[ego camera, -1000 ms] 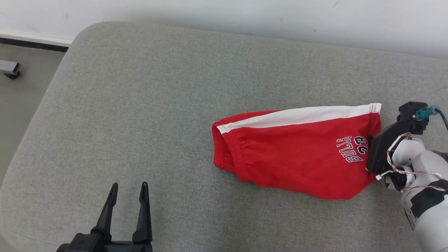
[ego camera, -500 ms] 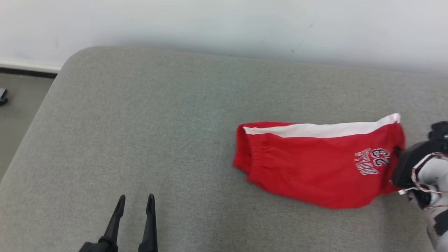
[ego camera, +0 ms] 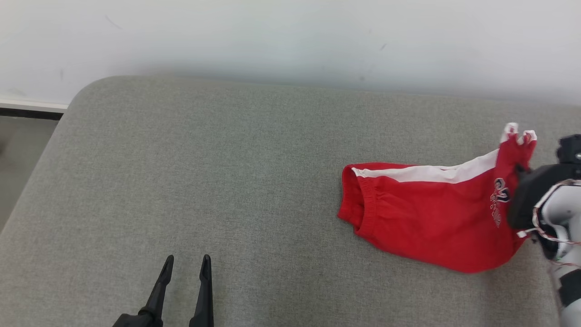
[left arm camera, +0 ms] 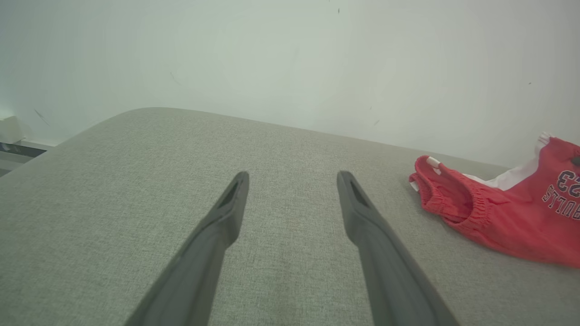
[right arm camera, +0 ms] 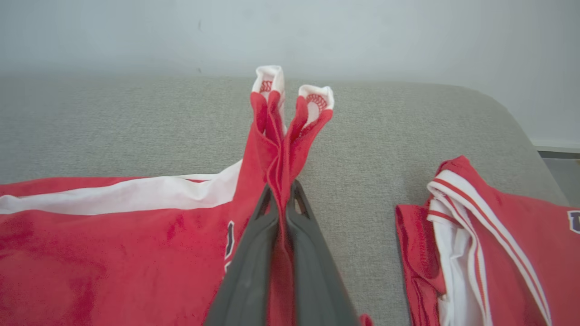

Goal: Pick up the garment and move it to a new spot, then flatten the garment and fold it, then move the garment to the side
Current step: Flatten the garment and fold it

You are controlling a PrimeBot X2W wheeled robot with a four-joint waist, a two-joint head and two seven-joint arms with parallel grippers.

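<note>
The garment (ego camera: pixel 431 222) is a pair of red shorts with a white side stripe and dark lettering, lying on the grey cushion (ego camera: pixel 227 159) at the right. My right gripper (right arm camera: pixel 281 192) is shut on its right hem, which is bunched and lifted, two white-edged folds sticking up past the fingertips. In the head view the right gripper (ego camera: pixel 522 181) is partly hidden behind the raised cloth. The waistband end of the garment (left arm camera: pixel 498 217) still rests on the cushion. My left gripper (ego camera: pixel 187 260) hangs open over bare cushion at the lower left, well apart from the shorts; its fingers (left arm camera: pixel 226 213) hold nothing.
A second red garment (right arm camera: pixel 489 244) with white stripes lies crumpled just right of the held hem. A pale wall (ego camera: pixel 290 36) runs behind the cushion. The cushion's rounded left corner drops to the floor (ego camera: pixel 18 154).
The camera has shifted. My right gripper has raised the shorts' right hem off the cushion and pulled the shorts to the right; the lettering now folds upward. The left gripper stays open.
</note>
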